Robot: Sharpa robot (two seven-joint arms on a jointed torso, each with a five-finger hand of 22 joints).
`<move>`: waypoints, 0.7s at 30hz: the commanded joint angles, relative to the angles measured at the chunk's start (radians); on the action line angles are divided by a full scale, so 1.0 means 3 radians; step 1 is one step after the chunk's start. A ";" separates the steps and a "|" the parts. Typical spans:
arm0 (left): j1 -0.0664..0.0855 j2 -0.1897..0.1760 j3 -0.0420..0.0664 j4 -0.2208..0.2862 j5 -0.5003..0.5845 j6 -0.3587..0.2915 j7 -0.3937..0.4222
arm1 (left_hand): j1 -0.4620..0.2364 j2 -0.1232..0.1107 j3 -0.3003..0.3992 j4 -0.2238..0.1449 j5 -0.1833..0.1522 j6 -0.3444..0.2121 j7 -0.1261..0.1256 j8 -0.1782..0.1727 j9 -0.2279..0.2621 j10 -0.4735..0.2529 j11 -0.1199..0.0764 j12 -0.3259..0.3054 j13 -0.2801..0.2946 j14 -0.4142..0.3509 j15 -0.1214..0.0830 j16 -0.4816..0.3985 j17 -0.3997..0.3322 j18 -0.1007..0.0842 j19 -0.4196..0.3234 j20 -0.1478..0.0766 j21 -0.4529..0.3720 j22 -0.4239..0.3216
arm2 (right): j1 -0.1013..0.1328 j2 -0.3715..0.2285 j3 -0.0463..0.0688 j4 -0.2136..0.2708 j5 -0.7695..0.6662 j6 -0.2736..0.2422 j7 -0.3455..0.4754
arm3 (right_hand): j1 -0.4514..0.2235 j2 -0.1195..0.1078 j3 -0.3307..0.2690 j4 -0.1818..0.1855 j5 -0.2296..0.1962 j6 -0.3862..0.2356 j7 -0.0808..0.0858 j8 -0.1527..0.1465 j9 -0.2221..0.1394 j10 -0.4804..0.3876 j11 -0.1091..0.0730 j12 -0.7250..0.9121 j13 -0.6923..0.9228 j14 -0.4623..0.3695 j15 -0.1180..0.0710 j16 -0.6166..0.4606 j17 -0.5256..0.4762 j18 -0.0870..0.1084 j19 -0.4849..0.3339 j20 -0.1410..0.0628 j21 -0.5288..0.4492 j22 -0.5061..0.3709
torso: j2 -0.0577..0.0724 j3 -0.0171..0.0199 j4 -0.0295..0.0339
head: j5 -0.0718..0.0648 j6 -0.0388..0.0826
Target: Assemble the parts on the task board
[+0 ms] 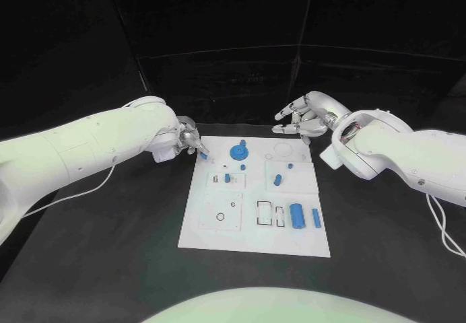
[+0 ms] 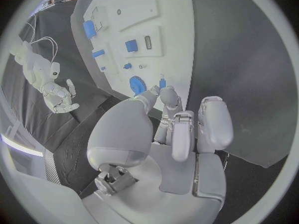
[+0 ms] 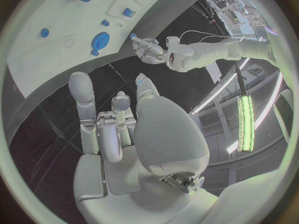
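My left hand [image 1: 188, 142] pinches a small blue part [image 2: 162, 81] at the task board's [image 1: 254, 237] far left corner. My right hand [image 1: 306, 116] hovers empty, fingers loosely spread, beyond the far edge. The blue gear [image 1: 239, 151] looks seated; several parts still lie loose, so I judge plenty remains.

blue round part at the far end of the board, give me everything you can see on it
The blue round part is a disc-like piece, plastic by the look, with a smaller knob or lobe projecting from its edge. It sits on the task board near the far edge, towards the left hand's side. The left hand is close beside it, fingertips at a small blue piece next to it, not touching the disc. The right hand hovers away from it.
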 commanded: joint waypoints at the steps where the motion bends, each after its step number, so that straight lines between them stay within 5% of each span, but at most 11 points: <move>1: 0.0009 -0.0100 0.0006 0.0173 0.0226 -0.0290 0.0127 | -0.0038 -0.0013 0.0453 -0.0395 0.0003 -0.0013 -0.0019 0.0025 0.0193 0.0040 -0.0002 0.0018 0.0012 0.0352 0.0002 0.0021 0.0878 0.0008 0.0010 -0.0011 -0.0012 0.0009 | 0.0005 -0.0007 0.0002 0.0004 0.0004 0.0011 0.0025 | 0.0029 -0.0001 -0.0008 0.0017 0.0018 -0.0023 0.0001 0.0024 -0.0001 -0.0026 -0.0006 0.0016 -0.0003 0.0352 -0.0011 0.0008 0.0876 0.0029 0.0021 -0.0005 -0.0024 -0.0002 | -0.0003 0.0007 0.0004 | 0.0023 -0.0001; 7: -0.0007 -0.0310 0.0005 0.0519 0.0283 -0.0460 0.0152 | -0.0122 -0.0069 0.0619 -0.0426 0.0018 -0.0015 -0.0016 0.0074 0.0219 0.0056 -0.0006 0.0036 0.0023 0.0352 0.0005 0.0021 0.0878 0.0009 0.0016 -0.0008 -0.0010 0.0016 | 0.0005 -0.0016 0.0002 0.0003 0.0012 0.0015 0.0024 | 0.0030 0.0000 -0.0009 0.0018 0.0025 -0.0023 0.0001 0.0024 -0.0001 -0.0027 -0.0006 0.0016 -0.0004 0.0352 -0.0011 0.0008 0.0876 0.0028 0.0023 -0.0005 -0.0023 0.0000 | -0.0003 0.0005 0.0009 | 0.0041 -0.0001; 12: -0.0081 -0.0477 -0.0004 0.0817 0.0298 -0.0638 0.0154 | -0.0205 -0.0115 0.0756 -0.0440 0.0020 -0.0022 -0.0025 0.0121 0.0243 0.0078 -0.0005 0.0058 0.0037 0.0352 0.0000 0.0021 0.0878 0.0007 0.0024 -0.0008 -0.0003 0.0030 | 0.0005 -0.0018 0.0001 0.0000 0.0017 0.0019 0.0023 | 0.0030 0.0000 -0.0009 0.0018 0.0025 -0.0023 0.0001 0.0024 -0.0001 -0.0027 -0.0006 0.0016 -0.0004 0.0352 -0.0011 0.0008 0.0876 0.0028 0.0023 -0.0005 -0.0023 0.0000 | -0.0008 0.0012 0.0016 | 0.0096 0.0001; 21: -0.0184 -0.0535 -0.0038 0.1014 0.0262 -0.0790 0.0129 | -0.0230 -0.0129 0.0785 -0.0440 0.0019 -0.0020 -0.0028 0.0141 0.0254 0.0084 -0.0007 0.0064 0.0040 0.0352 -0.0001 0.0021 0.0878 0.0006 0.0026 -0.0009 -0.0002 0.0032 | 0.0005 -0.0022 0.0001 -0.0003 0.0020 0.0029 0.0013 | 0.0033 0.0001 -0.0011 0.0021 0.0035 -0.0024 0.0001 0.0025 -0.0001 -0.0030 -0.0006 0.0016 -0.0008 0.0352 -0.0011 0.0008 0.0876 0.0029 0.0023 -0.0005 -0.0028 -0.0005 | -0.0009 0.0008 0.0016 | 0.0082 -0.0009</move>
